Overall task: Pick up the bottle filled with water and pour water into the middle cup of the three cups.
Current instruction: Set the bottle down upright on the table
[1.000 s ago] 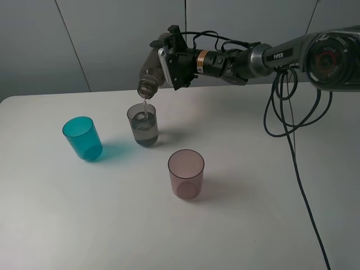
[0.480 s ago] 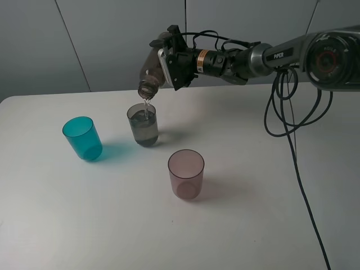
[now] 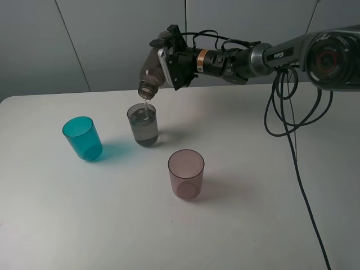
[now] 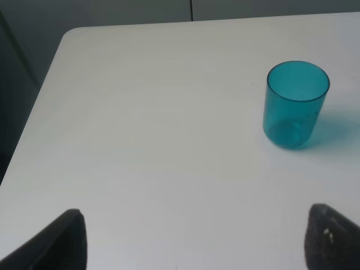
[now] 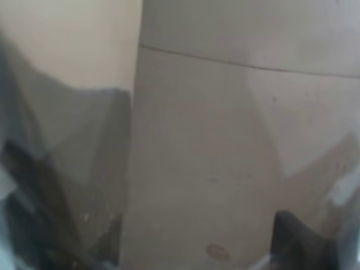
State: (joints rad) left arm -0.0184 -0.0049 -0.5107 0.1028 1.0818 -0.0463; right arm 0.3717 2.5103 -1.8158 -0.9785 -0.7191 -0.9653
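A small translucent teal plastic tumbler (image 3: 82, 138) stands alone at the left of the frame on the white desk (image 3: 253, 214). In the left wrist view, the left end effector (image 4: 197, 244) faces it with dark fingertips spread wide, holding nothing. Right of the teal tumbler, in the upper centre, the small smoky grey translucent middle cup (image 3: 143, 125) stands partly filled. A thin stream of water drops into it from the tall translucent smoky brown-grey plastic bottle (image 3: 151, 72), tipped neck-down just above its rim. The right end effector (image 3: 164, 63), reaching in from the upper right, is clamped on the bottle's body. At lower centre, a pinkish-mauve translucent tumbler (image 3: 186, 174) appears empty and sits well apart. The danger now is overfilling: too long a pour would send water over the rim onto the desk. A steeper tilt could throw the stream past the cup's wall, or let the bottle slide in the grip.
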